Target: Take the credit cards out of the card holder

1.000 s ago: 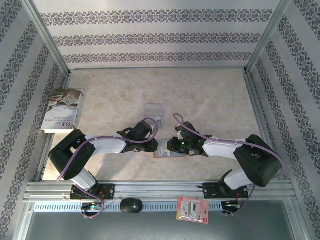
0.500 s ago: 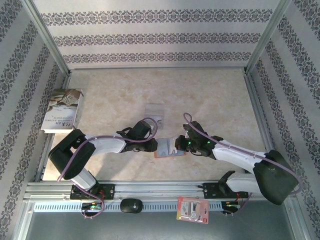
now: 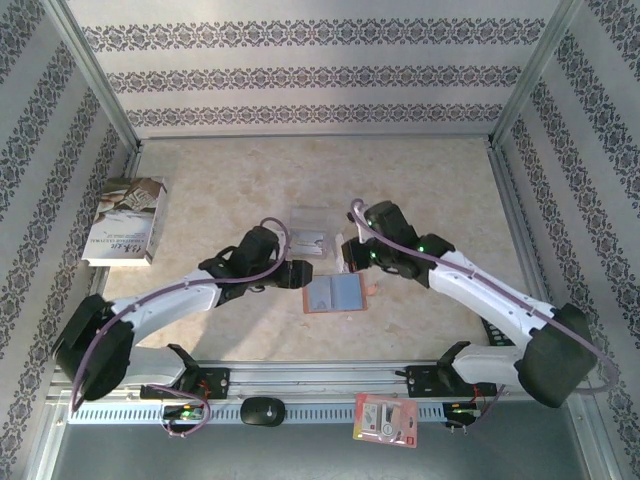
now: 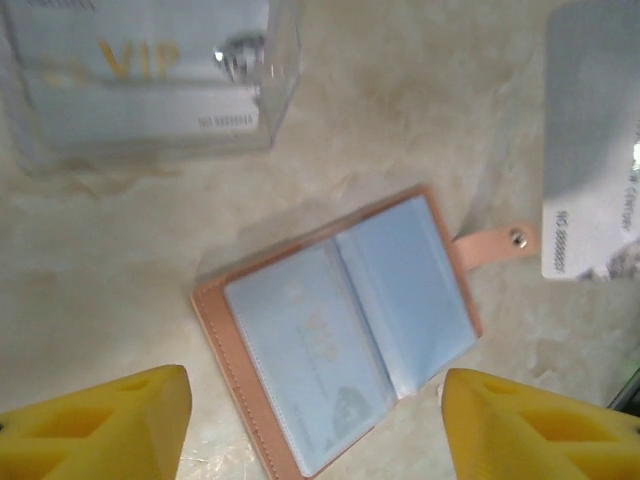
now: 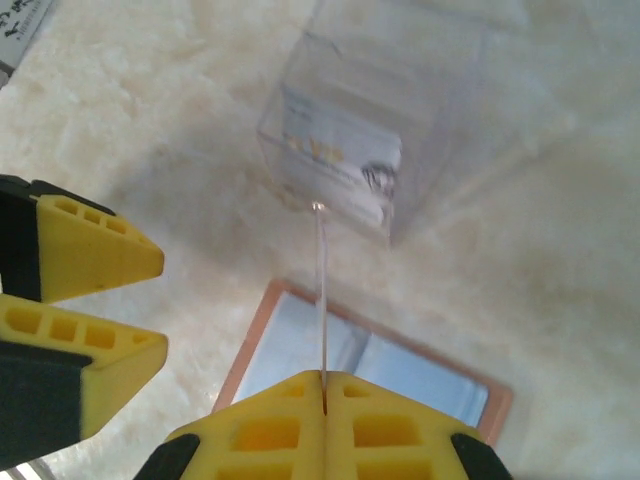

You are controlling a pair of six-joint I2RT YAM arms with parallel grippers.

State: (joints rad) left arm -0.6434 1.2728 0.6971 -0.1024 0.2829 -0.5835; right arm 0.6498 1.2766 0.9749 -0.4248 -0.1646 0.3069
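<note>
One credit card is now out, pinched between the closed fingers of the right end effector, which has lifted clear of the card holder since a second ago. The left end effector has let go too and hangs wide open above it. The card holder lies spread open on the desk, near the clear sleeve. A faint print in its left pocket suggests another card remains, though it is blurred.

1. The wallet lies open on the table, its strap pointing right.
2. A clear box at top left holds a VIP card.
3. A grey card is at the right edge.
4. The left gripper is wide open.
</note>
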